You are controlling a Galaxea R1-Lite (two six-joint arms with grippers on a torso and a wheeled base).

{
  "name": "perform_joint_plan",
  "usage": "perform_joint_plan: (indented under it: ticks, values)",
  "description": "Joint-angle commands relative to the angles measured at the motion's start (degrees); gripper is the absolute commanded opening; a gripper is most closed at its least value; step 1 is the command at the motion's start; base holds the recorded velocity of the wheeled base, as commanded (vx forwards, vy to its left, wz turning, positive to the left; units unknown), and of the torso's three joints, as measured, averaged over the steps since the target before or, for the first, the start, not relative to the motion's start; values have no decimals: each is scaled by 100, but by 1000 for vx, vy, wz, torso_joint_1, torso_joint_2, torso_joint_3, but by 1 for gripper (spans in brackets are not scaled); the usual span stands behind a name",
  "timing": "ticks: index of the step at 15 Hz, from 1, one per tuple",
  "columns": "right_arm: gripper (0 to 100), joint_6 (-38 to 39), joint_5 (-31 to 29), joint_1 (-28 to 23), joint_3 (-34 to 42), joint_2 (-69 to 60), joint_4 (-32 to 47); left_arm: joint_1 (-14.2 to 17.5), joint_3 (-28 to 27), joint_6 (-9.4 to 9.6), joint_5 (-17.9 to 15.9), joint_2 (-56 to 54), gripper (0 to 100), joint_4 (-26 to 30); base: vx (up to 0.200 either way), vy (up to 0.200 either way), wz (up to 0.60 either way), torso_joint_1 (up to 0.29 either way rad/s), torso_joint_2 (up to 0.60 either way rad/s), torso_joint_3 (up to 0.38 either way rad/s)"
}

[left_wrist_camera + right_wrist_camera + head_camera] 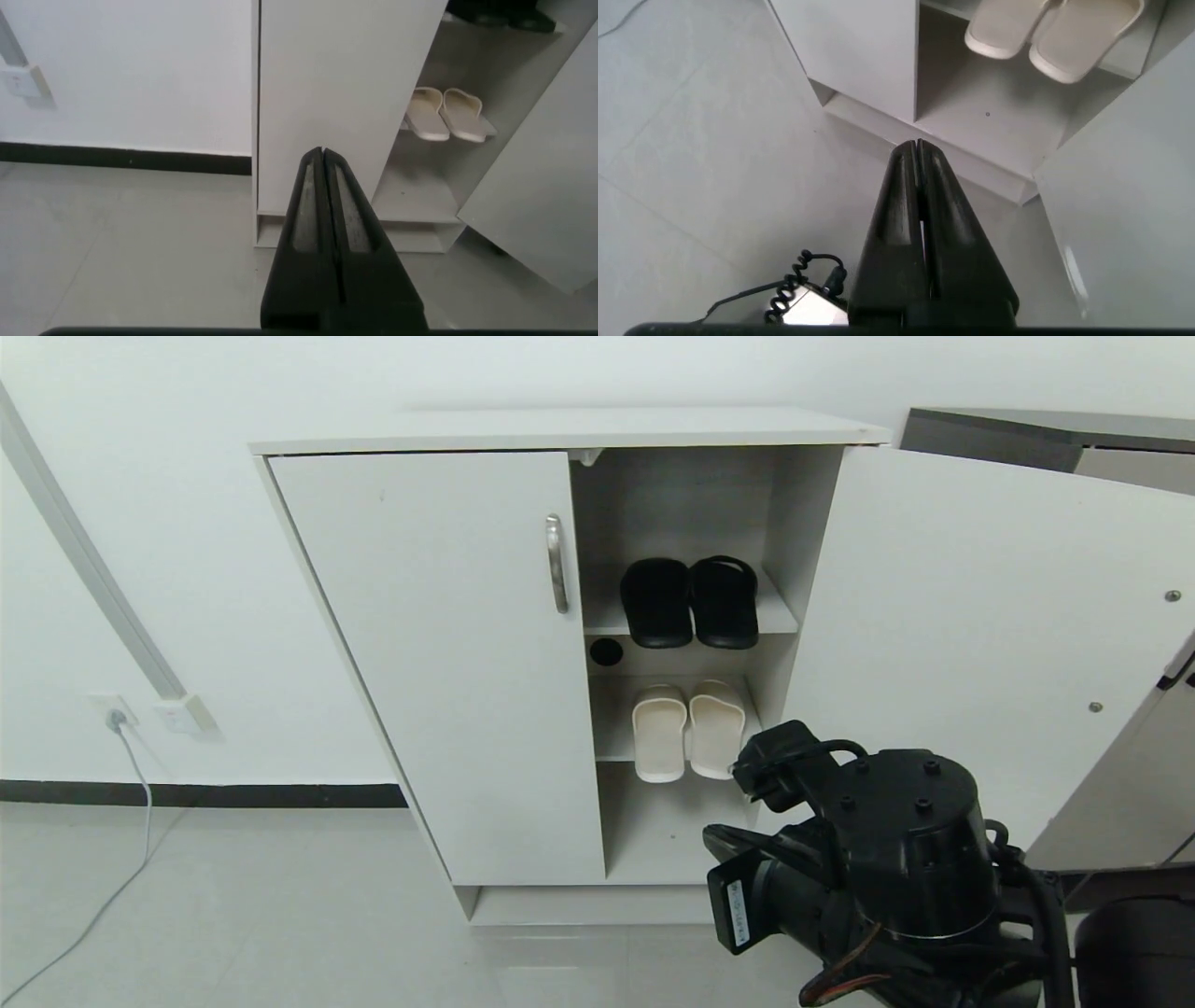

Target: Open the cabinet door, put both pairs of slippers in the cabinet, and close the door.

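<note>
Two shelved pairs, black slippers above cream slippers, cabinet door open; left gripper, right gripper clenched.

Left tool and right tool, fingers together, both empty

the cabinet looks like smooth matt white board, its handle brushed metal. the black slippers and cream slippers look like soft matt rubber. the floor is pale tile with a faint sheen.
</note>
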Motion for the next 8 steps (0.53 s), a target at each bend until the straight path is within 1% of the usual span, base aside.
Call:
perform_joint_plan:
  ticks: [1,2,3,5,8]
  values:
    - [0,8,-1,-4,1,41,-3,1,1,-2,-1,-1,0,-1,0,0,0,0,0,0]
    - [0,-1,-1,-4,1,49,-3,1,1,-2,-1,-1,0,-1,0,0,0,7,-144,-139]
    - [0,-1,8,-4,1,58,-3,1,1,-2,-1,-1,0,-1,0,0,0,2,-261,-271]
    - [0,8,-1,-22,1,102,-3,1,1,-2,-1,-1,0,-1,0,0,0,19,-171,-347]
    - [0,-1,-1,-22,1,102,-3,1,1,-2,-1,-1,0,-1,0,0,0,43,-517,-372]
